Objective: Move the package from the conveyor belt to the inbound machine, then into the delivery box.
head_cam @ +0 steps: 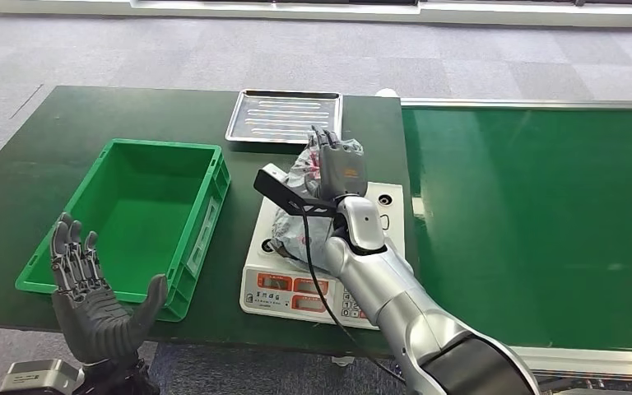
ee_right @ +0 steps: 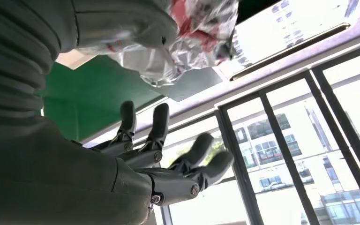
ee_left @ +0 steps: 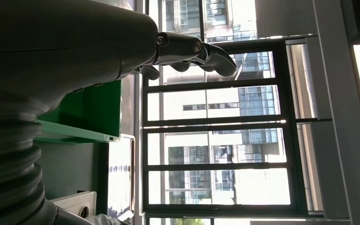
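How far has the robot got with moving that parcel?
About halfway. Done: the package is off the conveyor belt and lies on the white scale-like inbound machine. In hand: the right hand is at the package with fingers spread, apparently not gripping it. The left hand hovers open beside the green delivery box. Left: putting the package into that box, which holds nothing yet.

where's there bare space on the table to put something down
Free: inside the green bin, the metal tray, the table left of both, and the belt. Crowded: the scale, covered by the package and right robot hand.
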You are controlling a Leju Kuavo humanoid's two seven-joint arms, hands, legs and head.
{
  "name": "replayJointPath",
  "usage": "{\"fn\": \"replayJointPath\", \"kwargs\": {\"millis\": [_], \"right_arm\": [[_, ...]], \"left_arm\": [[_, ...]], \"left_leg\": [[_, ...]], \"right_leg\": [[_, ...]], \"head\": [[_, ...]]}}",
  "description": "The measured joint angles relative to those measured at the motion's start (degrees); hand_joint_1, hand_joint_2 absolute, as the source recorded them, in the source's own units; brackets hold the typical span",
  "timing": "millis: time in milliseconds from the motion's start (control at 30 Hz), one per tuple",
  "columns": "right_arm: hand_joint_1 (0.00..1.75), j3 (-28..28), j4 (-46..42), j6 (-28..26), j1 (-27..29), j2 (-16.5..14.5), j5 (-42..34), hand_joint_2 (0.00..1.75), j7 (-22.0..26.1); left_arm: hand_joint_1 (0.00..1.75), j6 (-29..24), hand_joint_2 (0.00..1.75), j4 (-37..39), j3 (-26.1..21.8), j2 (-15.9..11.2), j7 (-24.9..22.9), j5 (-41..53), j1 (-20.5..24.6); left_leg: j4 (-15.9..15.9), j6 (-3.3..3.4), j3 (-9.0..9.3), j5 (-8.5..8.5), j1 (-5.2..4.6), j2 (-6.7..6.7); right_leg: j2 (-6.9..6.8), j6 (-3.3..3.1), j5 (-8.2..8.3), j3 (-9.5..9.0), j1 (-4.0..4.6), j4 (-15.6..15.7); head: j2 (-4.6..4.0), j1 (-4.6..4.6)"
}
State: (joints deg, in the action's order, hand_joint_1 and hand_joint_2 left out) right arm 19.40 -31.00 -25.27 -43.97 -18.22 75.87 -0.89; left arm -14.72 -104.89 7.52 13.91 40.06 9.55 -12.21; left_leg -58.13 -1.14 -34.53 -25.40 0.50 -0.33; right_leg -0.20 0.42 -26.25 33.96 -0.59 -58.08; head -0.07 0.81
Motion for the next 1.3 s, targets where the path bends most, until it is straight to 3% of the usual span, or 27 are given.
{"fn": "replayJointPath", "kwargs": {"millis": [133, 500, 633, 700, 800, 867, 933, 1067, 1300], "right_arm": [[0.00, 0.0, 0.6, -0.1, -0.1, -0.3, -1.5, 0.00, 1.6], [0.00, 0.0, -10.5, -4.8, 2.6, 0.8, -7.3, 0.00, 6.4], [0.00, -1.0, -24.1, -13.5, 8.0, 1.1, -14.3, 0.00, 16.2], [0.00, -2.4, -33.6, -14.9, 11.7, 0.8, -18.6, 0.00, 21.9], [0.00, -5.2, -45.7, -15.1, 17.3, -0.5, -25.9, 0.00, 30.0], [0.00, -6.7, -51.3, -15.1, 19.9, -1.1, -30.2, 0.00, 32.2], [0.00, -7.8, -55.0, -15.0, 21.2, -1.2, -33.4, 0.00, 32.8], [0.00, -9.1, -58.7, -14.9, 22.1, -1.1, -35.2, 0.00, 32.6], [0.00, -9.7, -60.2, -14.8, 22.3, -1.0, -34.1, 0.00, 29.0]], "left_arm": [[0.00, -0.4, 1.75, 0.1, 0.1, -0.3, 0.0, -0.1, -0.2], [0.00, -1.0, 1.75, 0.0, 0.2, -0.8, 0.1, 0.2, -1.3], [0.00, -8.8, 1.75, -2.0, 0.2, -1.1, 0.1, 2.4, -1.1], [0.00, -12.9, 1.75, -3.4, 0.3, -1.6, -1.1, 5.7, 0.8], [0.00, -10.2, 1.75, -1.9, 1.3, -2.6, -10.7, 21.0, 8.6], [0.00, -4.7, 1.75, 2.8, 3.2, -3.2, -18.9, 32.4, 17.1], [0.00, -0.4, 1.75, 9.3, 5.5, -3.6, -23.9, 39.5, 26.0], [0.00, 1.8, 1.75, 20.1, 8.9, -3.9, -25.9, 43.4, 38.1], [0.00, 6.7, 1.75, 33.9, 14.2, -4.4, -28.2, 49.7, 49.1]], "left_leg": [[0.0, -0.01, 0.01, 0.01, 0.01, 0.01], [0.0, 0.00, -0.02, 0.00, 0.00, 0.03], [0.0, -0.01, -0.06, 0.00, 0.00, 0.01], [0.0, -0.01, -0.08, 0.00, 0.01, -0.05], [0.0, 0.01, -0.13, 0.02, 0.00, -0.25], [0.0, 0.02, -0.22, 0.11, 0.00, -0.41], [0.0, -0.01, -0.34, 0.27, 0.00, -0.29], [-0.1, 0.04, -0.42, 0.42, -0.03, 0.45], [-0.1, 0.09, -0.48, 0.52, -0.07, 0.58]], "right_leg": [[0.01, -0.01, 0.00, 0.00, 0.01, 0.0], [0.04, 0.00, 0.01, 0.08, -0.01, 0.0], [0.02, -0.01, 0.00, 0.14, 0.01, 0.0], [-0.07, -0.02, -0.02, 0.18, 0.01, 0.0], [-0.39, -0.06, -0.07, 0.25, 0.01, 0.0], [-0.58, -0.07, 0.01, 0.24, -0.01, 0.0], [-0.42, -0.07, 0.30, 0.34, -0.03, 0.0], [0.40, 0.04, 0.76, 0.65, -0.08, 0.0], [0.50, 0.07, 0.80, 0.73, -0.06, 0.0]], "head": [[0.00, 0.01], [0.00, 0.01], [0.00, 0.01], [0.00, 0.00], [0.00, 0.01], [0.00, 0.02], [0.00, 0.01], [0.00, -0.01], [0.00, -0.01]]}}
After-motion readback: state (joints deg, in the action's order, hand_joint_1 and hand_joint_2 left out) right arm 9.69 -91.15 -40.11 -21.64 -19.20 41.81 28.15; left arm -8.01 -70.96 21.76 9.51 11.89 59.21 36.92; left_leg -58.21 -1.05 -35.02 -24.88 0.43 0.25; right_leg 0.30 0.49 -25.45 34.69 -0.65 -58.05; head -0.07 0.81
